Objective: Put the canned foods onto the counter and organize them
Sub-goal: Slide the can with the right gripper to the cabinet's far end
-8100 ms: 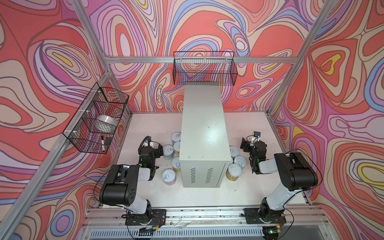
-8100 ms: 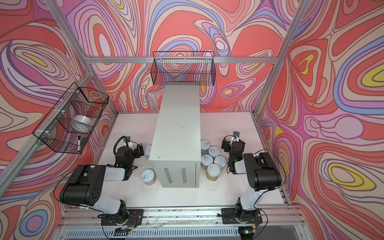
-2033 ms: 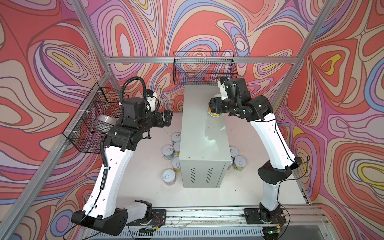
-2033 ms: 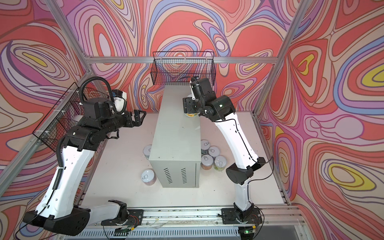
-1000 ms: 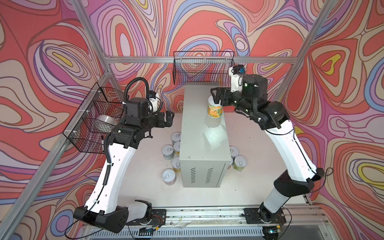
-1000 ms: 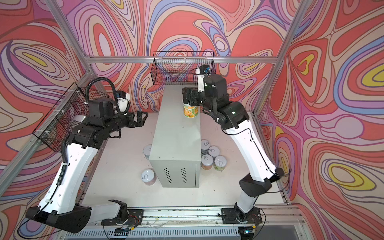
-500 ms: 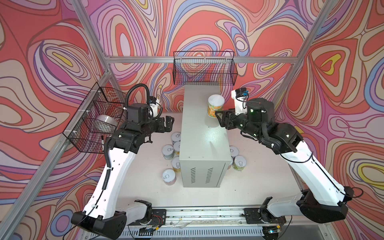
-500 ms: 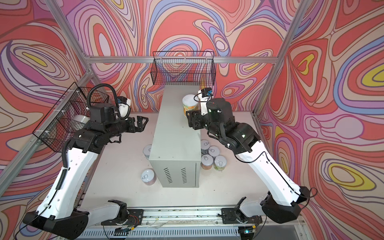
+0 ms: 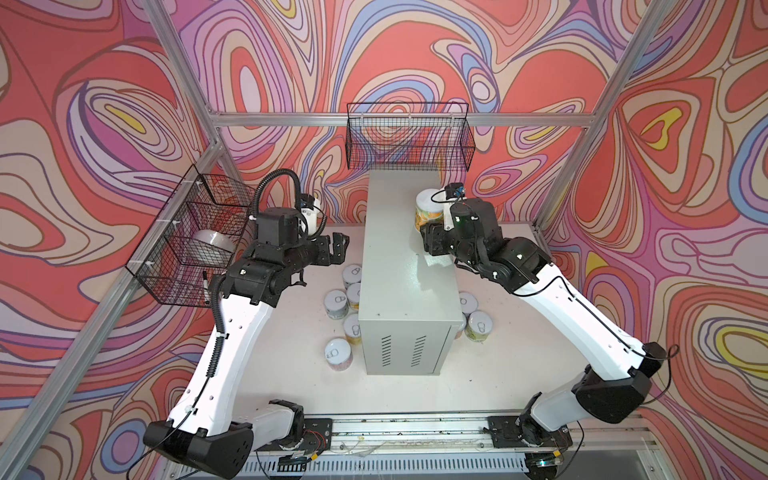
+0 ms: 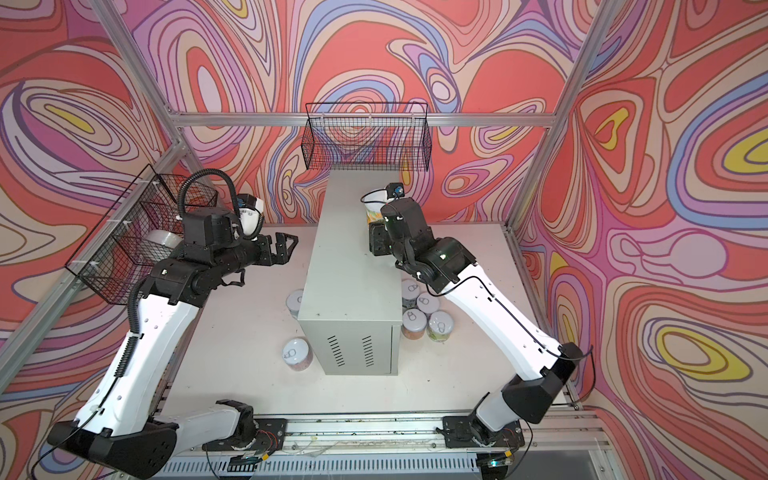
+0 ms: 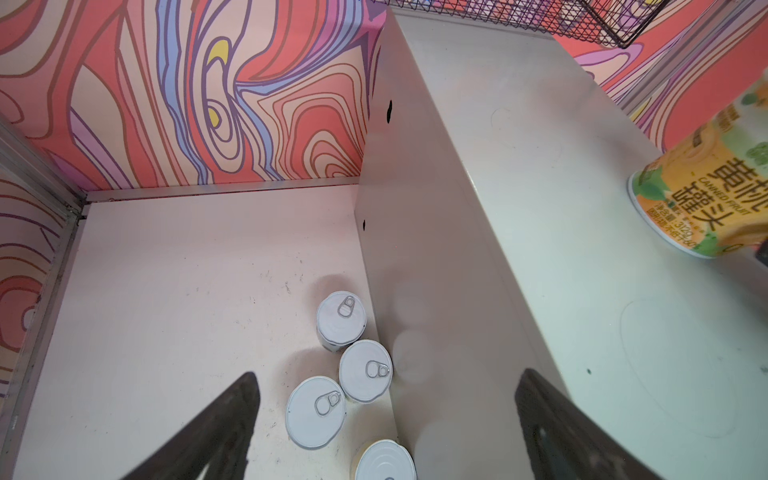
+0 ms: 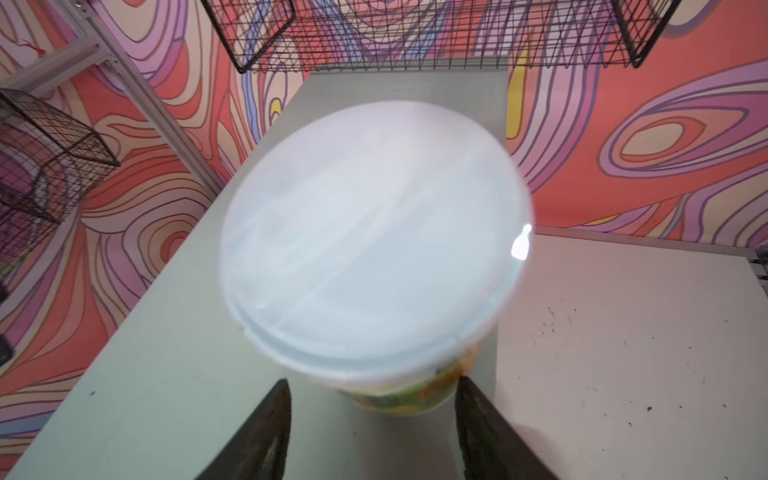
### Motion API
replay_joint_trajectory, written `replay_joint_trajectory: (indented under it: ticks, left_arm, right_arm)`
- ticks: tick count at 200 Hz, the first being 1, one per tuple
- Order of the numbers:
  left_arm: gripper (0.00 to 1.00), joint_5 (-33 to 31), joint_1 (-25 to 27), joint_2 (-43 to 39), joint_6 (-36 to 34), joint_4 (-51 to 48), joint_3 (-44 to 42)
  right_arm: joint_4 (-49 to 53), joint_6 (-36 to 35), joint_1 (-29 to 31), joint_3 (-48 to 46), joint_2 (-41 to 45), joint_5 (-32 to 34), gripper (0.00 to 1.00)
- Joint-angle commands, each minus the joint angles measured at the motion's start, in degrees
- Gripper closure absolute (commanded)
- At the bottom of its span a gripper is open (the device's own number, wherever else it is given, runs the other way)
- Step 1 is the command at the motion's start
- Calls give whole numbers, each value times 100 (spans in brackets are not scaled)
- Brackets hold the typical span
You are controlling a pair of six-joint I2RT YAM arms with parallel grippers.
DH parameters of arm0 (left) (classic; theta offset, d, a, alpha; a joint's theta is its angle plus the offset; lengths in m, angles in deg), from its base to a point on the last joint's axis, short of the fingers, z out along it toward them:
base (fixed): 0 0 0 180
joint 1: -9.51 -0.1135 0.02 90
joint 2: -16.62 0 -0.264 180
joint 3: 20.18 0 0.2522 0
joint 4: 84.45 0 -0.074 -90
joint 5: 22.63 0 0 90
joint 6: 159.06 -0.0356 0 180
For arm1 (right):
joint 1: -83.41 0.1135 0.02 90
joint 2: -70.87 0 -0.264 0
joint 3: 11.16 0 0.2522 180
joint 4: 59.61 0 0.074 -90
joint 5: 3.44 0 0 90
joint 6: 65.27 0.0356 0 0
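Note:
One of the canned foods, a yellow-and-green can (image 9: 430,210) (image 10: 371,215) (image 11: 702,195) (image 12: 374,232), stands upright near the back right of the counter (image 9: 399,257) (image 10: 349,249) (image 11: 540,208) (image 12: 166,374). My right gripper (image 9: 432,245) (image 10: 376,243) (image 12: 372,384) sits just in front of its base, jaws part-way apart with nothing between them. My left gripper (image 9: 338,249) (image 10: 286,247) (image 11: 387,374) hangs open and empty in the air left of the counter. Several cans (image 9: 336,302) (image 11: 316,411) stand on the table to its left. More cans (image 9: 478,326) (image 10: 428,303) stand to its right.
A black wire basket (image 9: 409,141) hangs on the back wall just above the counter's far end. Another wire basket (image 9: 166,270) on the left wall holds a white roll (image 9: 212,243). One lone can (image 9: 338,353) stands on the white table (image 9: 291,395) by the counter's front left corner.
The right gripper has let go of the can on the counter, drawn back toward the front, and its jaws have narrowed. The left arm has risen a good way.

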Motion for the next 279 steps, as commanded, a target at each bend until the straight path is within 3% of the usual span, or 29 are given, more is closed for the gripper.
replay_joint_trajectory:
  ticks: [1, 126, 205, 248, 279]
  left_arm:
    - [4, 37, 39, 89, 16, 166, 26]
    - [4, 1, 2, 254, -41, 227, 10]
    - [4, 48, -108, 324, -6, 307, -54]
    - [4, 102, -154, 368, 11, 370, -62]
    - [4, 145, -199, 429, 71, 412, -45]
  right_arm:
    - [-269, -118, -133, 401, -228, 152, 46]
    - [-182, -245, -715, 2614, -2230, -6, 46]
    - [-572, -292, -930, 2790, -2520, -542, 45]
    - [-858, -741, -981, 2471, -2238, -689, 31]
    - [-944, -804, -1209, 2410, -2198, -948, 31]
